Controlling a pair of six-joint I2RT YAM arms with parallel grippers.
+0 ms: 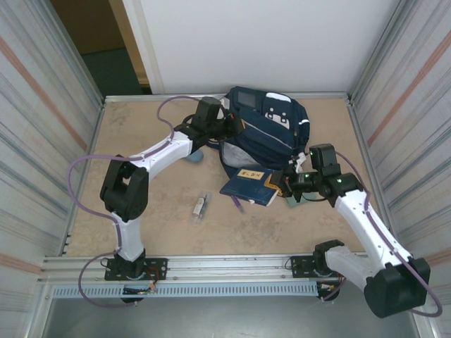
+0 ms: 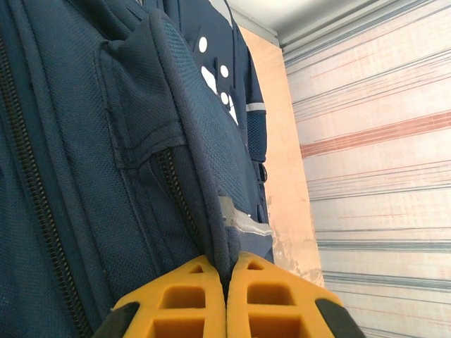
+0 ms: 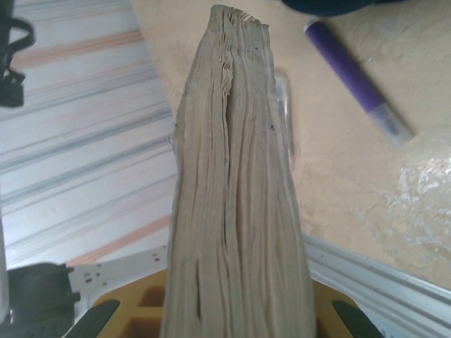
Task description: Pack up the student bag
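The student bag (image 1: pixel 266 130), navy with white patches, lies at the back middle of the table. My left gripper (image 1: pixel 227 128) is at the bag's left edge. In the left wrist view its yellow fingers (image 2: pixel 190 292) are shut on a fold of navy bag fabric (image 2: pixel 211 211) beside a zipper. A dark blue book (image 1: pixel 248 186) with a yellow label lies just in front of the bag. My right gripper (image 1: pixel 287 183) is shut on the book's right end. The right wrist view looks along the book's page edges (image 3: pixel 236 190), clamped between the right gripper's (image 3: pixel 236 313) yellow fingers.
A purple pen (image 1: pixel 237 204) (image 3: pixel 352 77) lies on the table in front of the book. A small clear item (image 1: pixel 202 206) lies left of the pen. A pale blue object (image 1: pixel 196 156) sits by the bag's left side. Striped walls stand left and right of the table.
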